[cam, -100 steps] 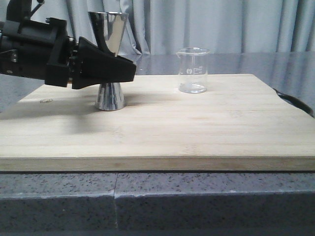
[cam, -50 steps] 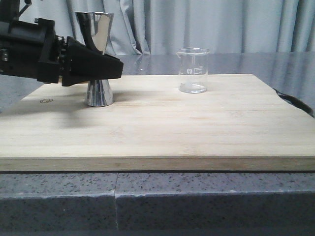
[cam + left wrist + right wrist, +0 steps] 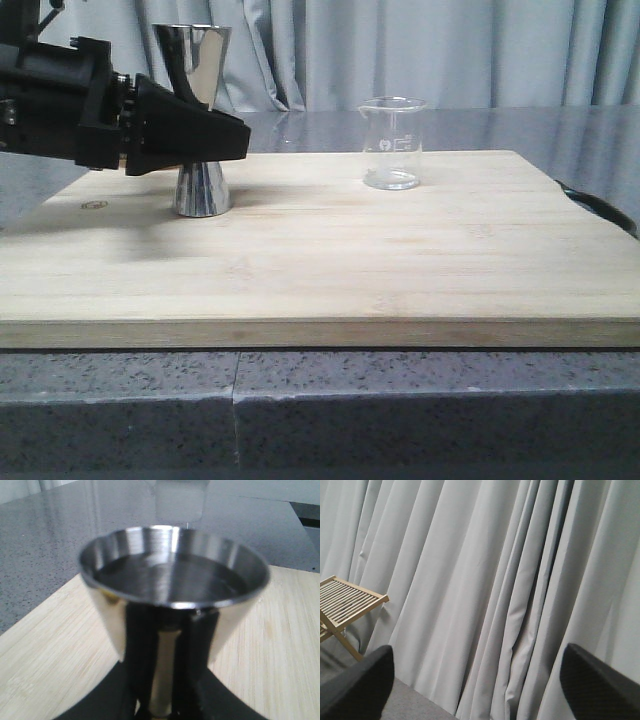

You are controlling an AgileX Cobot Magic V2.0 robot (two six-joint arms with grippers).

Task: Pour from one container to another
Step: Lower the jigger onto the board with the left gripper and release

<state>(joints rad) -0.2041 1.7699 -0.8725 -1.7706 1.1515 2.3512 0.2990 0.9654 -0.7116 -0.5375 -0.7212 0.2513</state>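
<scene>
The steel jigger [image 3: 196, 58] stands at the back left of the wooden board [image 3: 330, 260], its base down on the wood. My left gripper [image 3: 226, 136] reaches in from the left and is shut on its narrow waist. In the left wrist view the jigger's upper cup [image 3: 170, 575] fills the frame, with a flat glossy surface a little below the rim and my left gripper [image 3: 162, 680] clamped on the waist beneath it. The clear glass beaker [image 3: 392, 143] stands upright at the back, right of centre, untouched. My right gripper [image 3: 475, 680] is open, facing the curtain, holding nothing.
A dark curved object [image 3: 592, 206] lies off the board's right edge. The board rests on a grey speckled counter [image 3: 400, 400]. Grey curtains hang behind. A slatted wooden rack [image 3: 345, 605] shows in the right wrist view.
My left gripper moved left and a little away with the jigger in its grip, then held still for the last half second. The beaker has not moved.
</scene>
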